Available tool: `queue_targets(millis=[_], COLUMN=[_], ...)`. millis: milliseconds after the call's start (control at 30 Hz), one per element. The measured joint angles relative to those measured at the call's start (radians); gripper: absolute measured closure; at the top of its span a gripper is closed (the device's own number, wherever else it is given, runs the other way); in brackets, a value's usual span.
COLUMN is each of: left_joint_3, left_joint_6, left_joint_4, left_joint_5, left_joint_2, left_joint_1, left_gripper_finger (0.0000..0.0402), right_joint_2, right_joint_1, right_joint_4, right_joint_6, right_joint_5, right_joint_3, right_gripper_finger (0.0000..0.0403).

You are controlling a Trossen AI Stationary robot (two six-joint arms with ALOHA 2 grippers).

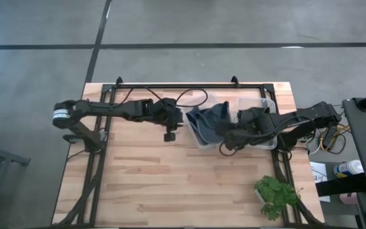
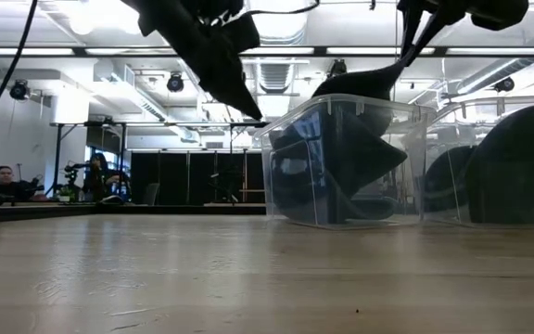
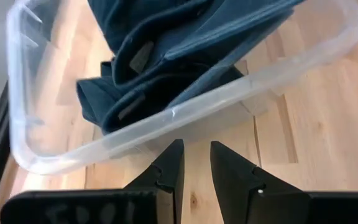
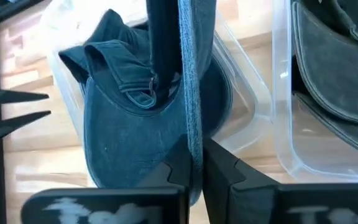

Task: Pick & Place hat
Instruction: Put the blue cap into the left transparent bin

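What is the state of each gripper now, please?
Left gripper: open, holding nothing, beside the clear bin.
Right gripper: shut on the blue hat.

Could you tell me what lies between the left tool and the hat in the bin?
Only the clear bin's wall separates the left tool from the hat, as the left wrist view shows.

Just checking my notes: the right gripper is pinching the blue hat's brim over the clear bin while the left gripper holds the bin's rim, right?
Not quite. The left gripper holds nothing; the left wrist view shows it beside the clear bin. The right gripper does pinch the blue hat.
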Motion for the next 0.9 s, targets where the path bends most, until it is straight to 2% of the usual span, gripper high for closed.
queue_targets(millis=[200, 300, 467, 600, 900], left_joint_3=[0.000, 0.000, 0.000, 0.000, -0.001], left_joint_6=[0.002, 0.003, 0.000, -0.007, -0.020], left_joint_4=[0.004, 0.003, 0.003, 0.003, -0.042], left_joint_5=[-0.005, -0.021, -0.023, -0.025, -0.026], left_joint_2=[-0.083, -0.122, -0.148, -0.148, -0.100], left_joint_1=[0.001, 0.002, 0.003, 0.003, 0.003], left_gripper_finger=[0.0328, 0.0328, 0.0328, 0.0328, 0.0328], right_joint_2=[-0.035, -0.051, -0.037, 0.009, 0.125], right_joint_1=[-0.002, -0.013, -0.049, -0.103, -0.171], right_joint_4=[0.040, 0.042, 0.115, 0.153, 0.227], right_joint_6=[-0.005, -0.009, -0.090, -0.170, -0.293], right_joint_5=[0.079, 0.085, 0.059, -0.017, -0.113], right_joint_3=[0.010, 0.008, -0.001, -0.005, -0.006], right_gripper_finger=[0.0389, 0.0389, 0.0390, 0.0390, 0.0390])
